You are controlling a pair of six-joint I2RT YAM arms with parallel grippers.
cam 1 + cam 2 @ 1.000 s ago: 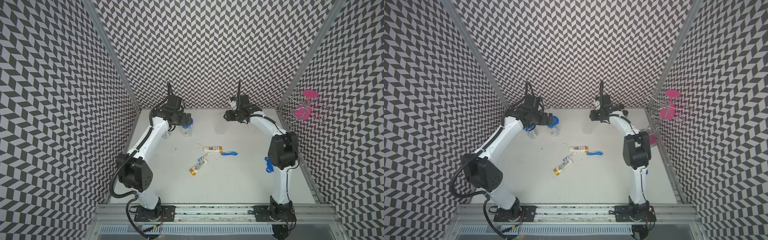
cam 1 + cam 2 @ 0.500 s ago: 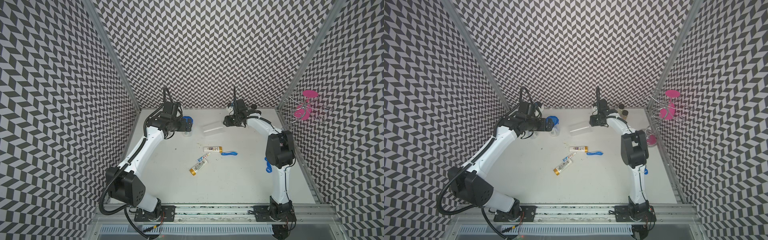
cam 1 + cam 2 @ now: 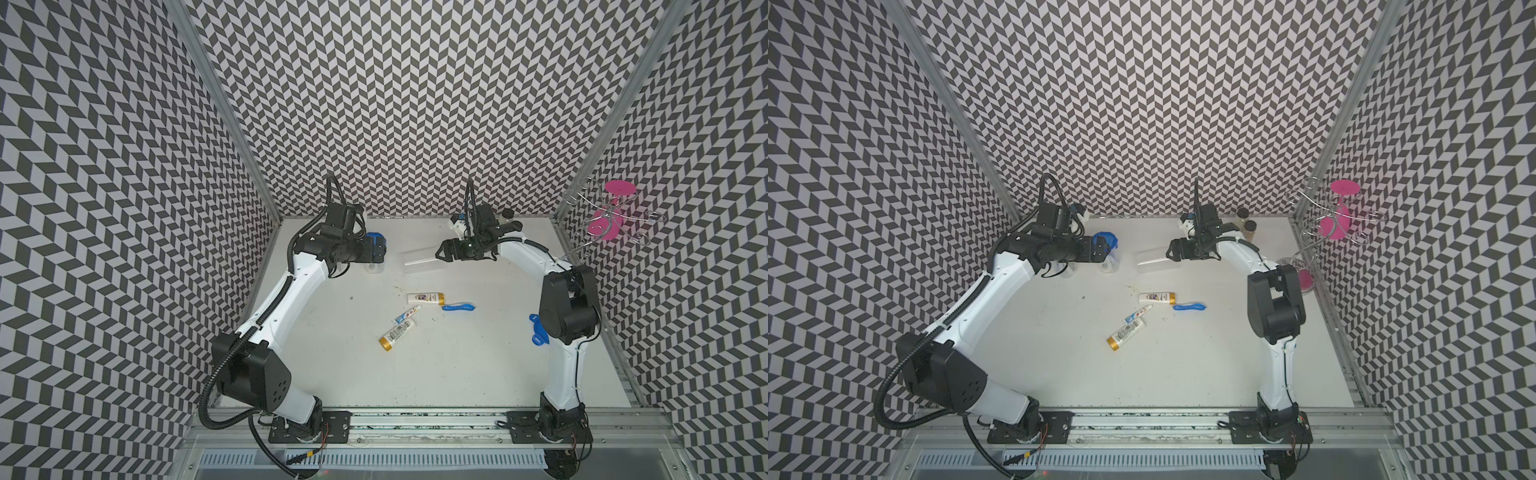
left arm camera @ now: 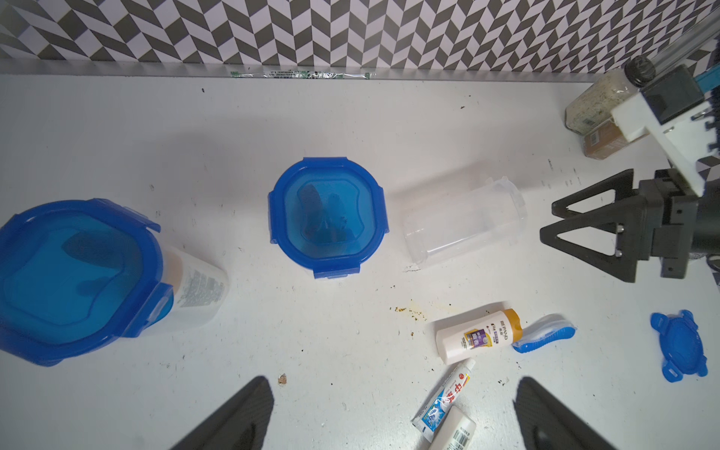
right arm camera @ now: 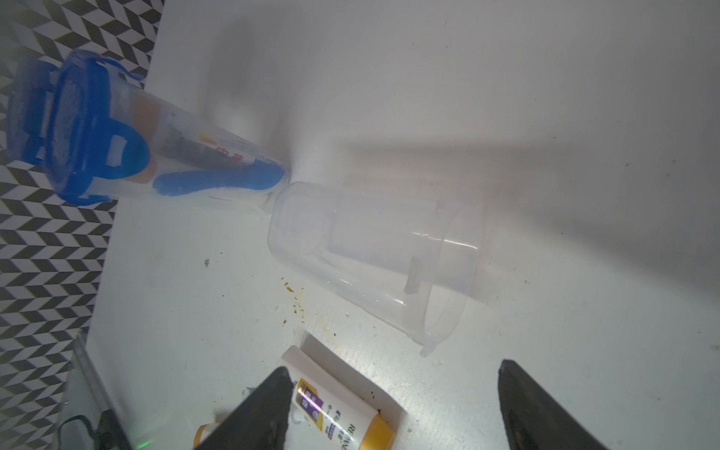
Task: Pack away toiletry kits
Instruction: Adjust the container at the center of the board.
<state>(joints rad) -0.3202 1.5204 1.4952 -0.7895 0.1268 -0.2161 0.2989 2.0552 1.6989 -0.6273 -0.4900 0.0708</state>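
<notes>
- Three clear cups (image 4: 195, 288) (image 4: 328, 222) (image 4: 463, 222) (one tipped over, lidless).
- Three blue lids (image 4: 78, 272) (image 4: 374, 218) (image 4: 680, 345), one lying loose.
- Two gold-capped tubes (image 4: 477, 337) (image 4: 454, 430) out loose.
- One toothpaste tube (image 4: 448, 397), one toothbrush (image 4: 545, 339) loose beside them.
- And two spice jars (image 4: 600, 101) (image 4: 604, 142).

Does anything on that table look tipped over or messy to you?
Yes. One clear cup lies empty on its side, while the other two cups stand lidded. A blue lid lies loose, well apart from it. Brownish crumbs also speckle the table.
</notes>
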